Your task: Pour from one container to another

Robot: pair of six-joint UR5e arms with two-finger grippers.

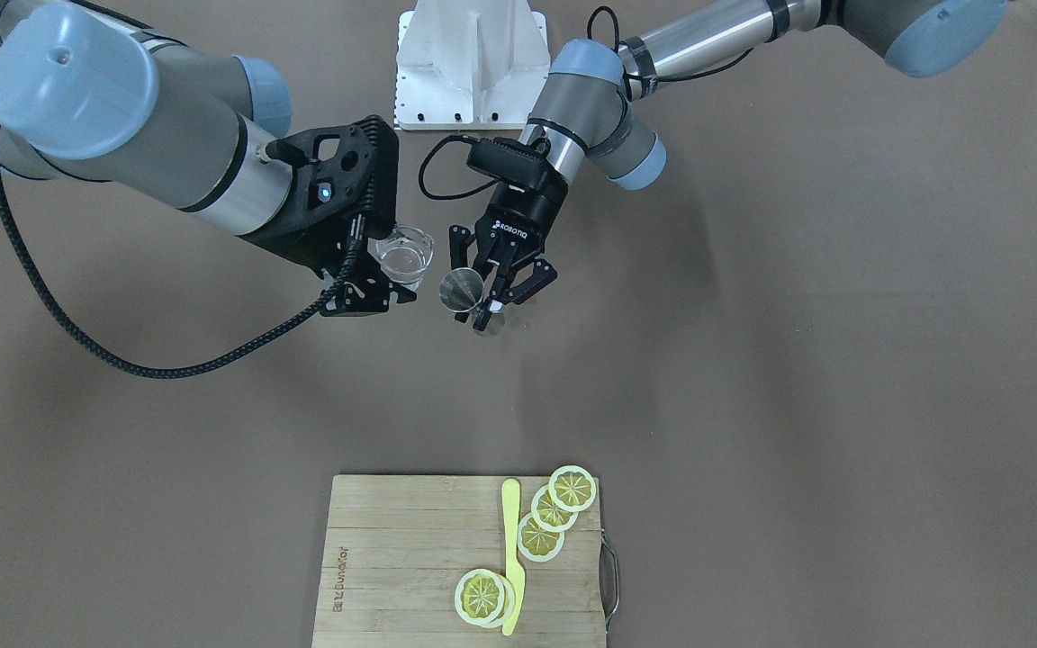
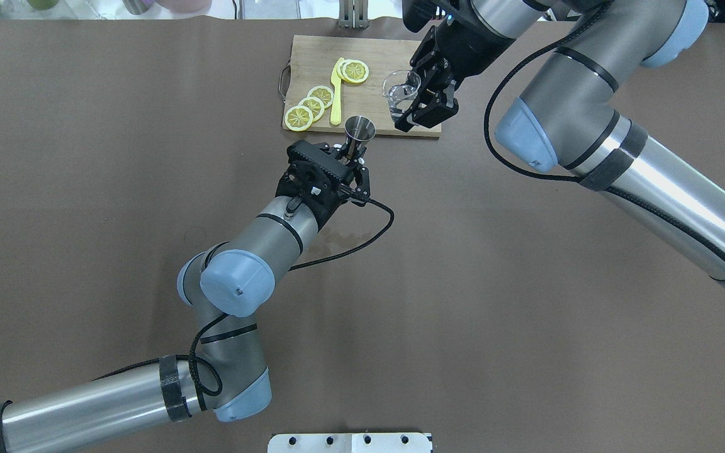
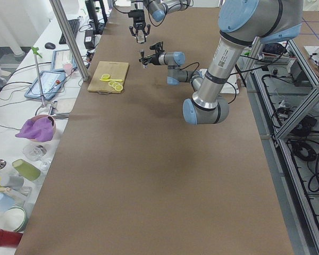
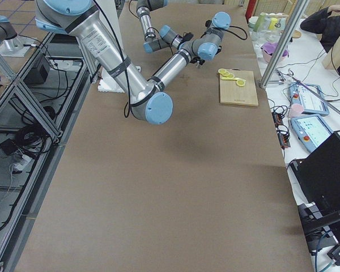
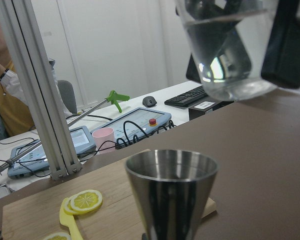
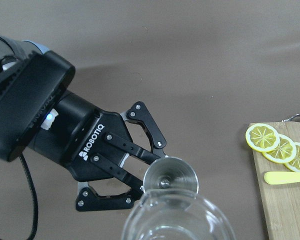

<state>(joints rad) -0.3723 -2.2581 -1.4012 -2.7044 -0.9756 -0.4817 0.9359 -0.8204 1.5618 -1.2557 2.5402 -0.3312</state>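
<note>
Clear glass (image 1: pixel 401 255) holds clear liquid; grey steel jigger (image 1: pixel 462 290) upright, mouth open

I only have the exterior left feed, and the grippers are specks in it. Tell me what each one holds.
Observer: The left gripper is shut on the steel jigger; the right gripper is shut on the clear glass.
Operator: Place the glass against the jigger for me.
Observer: The left wrist view shows the glass higher than the jigger's mouth, off to one side.
Operator: Report any pouring.
Observer: None: no stream shows, and the clear liquid sits in the glass.
</note>
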